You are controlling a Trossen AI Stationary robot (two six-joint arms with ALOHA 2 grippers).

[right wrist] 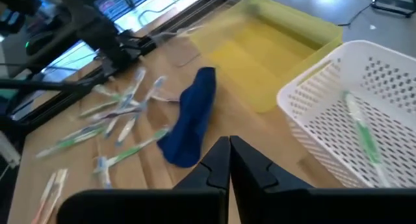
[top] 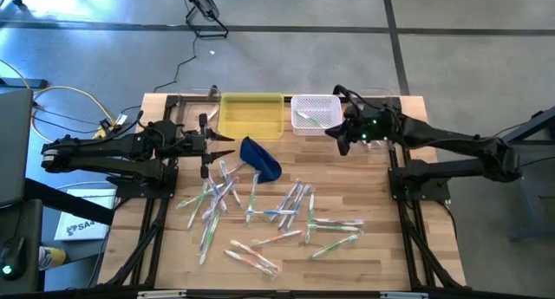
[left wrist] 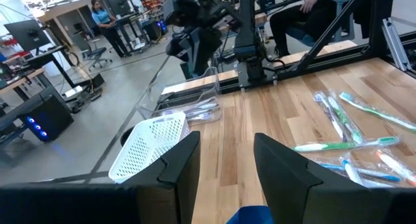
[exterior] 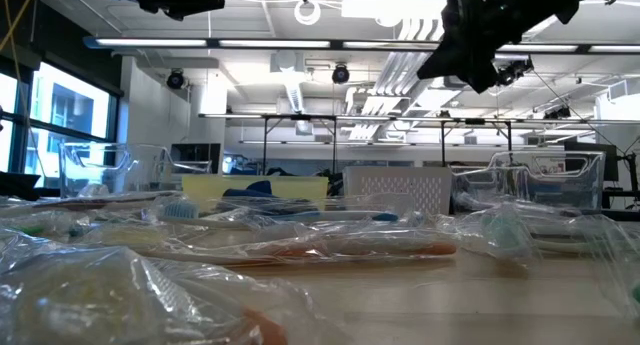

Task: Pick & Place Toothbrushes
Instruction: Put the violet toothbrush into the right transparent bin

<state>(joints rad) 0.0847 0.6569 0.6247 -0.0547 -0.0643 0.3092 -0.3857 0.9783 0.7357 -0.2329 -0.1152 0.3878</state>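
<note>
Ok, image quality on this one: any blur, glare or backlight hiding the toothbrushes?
Low view: the nearest wrapped toothbrushes are out of focus, and the bright ceiling lights leave both arms as silhouettes. High view: even light, toothbrushes small but readable. Right wrist view: slightly soft, yet the white basket and the blue pouch are clear. Left wrist view: sharp.

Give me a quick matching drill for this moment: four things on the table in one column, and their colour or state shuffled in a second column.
Things:
1. bin
2. basket
3. pouch
4. right gripper

Colour or state:
A. dark blue, lying on the wood
B. shut, with nothing between its fingers
C. yellow
D. white, with a toothbrush inside

Pairs: 1-C, 2-D, 3-A, 4-B
</note>
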